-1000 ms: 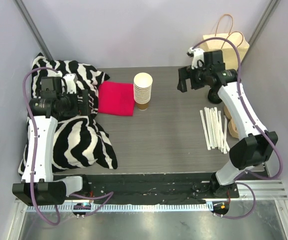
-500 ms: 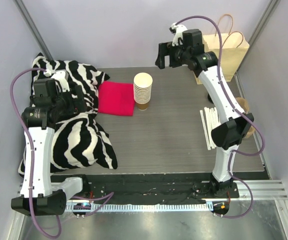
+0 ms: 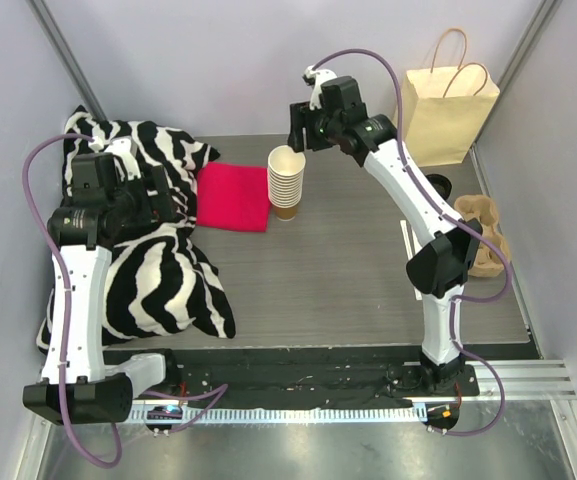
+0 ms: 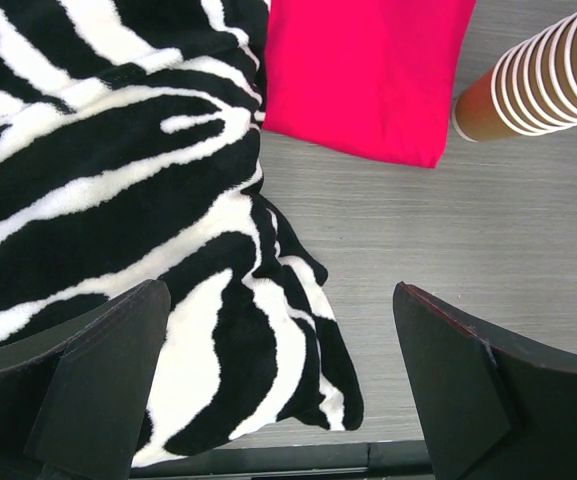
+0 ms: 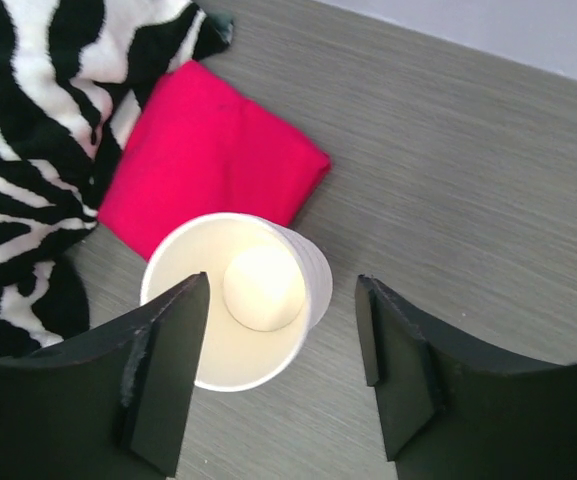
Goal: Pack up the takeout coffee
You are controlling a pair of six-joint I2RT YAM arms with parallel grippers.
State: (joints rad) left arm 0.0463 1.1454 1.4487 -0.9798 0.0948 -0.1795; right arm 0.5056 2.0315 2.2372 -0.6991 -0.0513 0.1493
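We judge nothing packed yet: the paper bag (image 3: 448, 115) stands upper right, our right gripper (image 5: 280, 345) hovers jaws apart above the cup stack (image 5: 233, 300), our left gripper (image 4: 283, 375) gapes empty, and the cardboard carrier (image 3: 439, 187) sits below the bag.

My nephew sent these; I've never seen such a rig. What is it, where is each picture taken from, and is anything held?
These are two robot arms bolted to a table's edge, each ending in a two-finger gripper. The wide picture looks down from above; the other two come from wrist cameras. On the table are a zebra blanket, a pink cloth, a stack of paper cups, a paper bag and a cardboard carrier. The right gripper hovers open over the stack; the left gripper hangs open above the blanket's edge. Neither holds anything.
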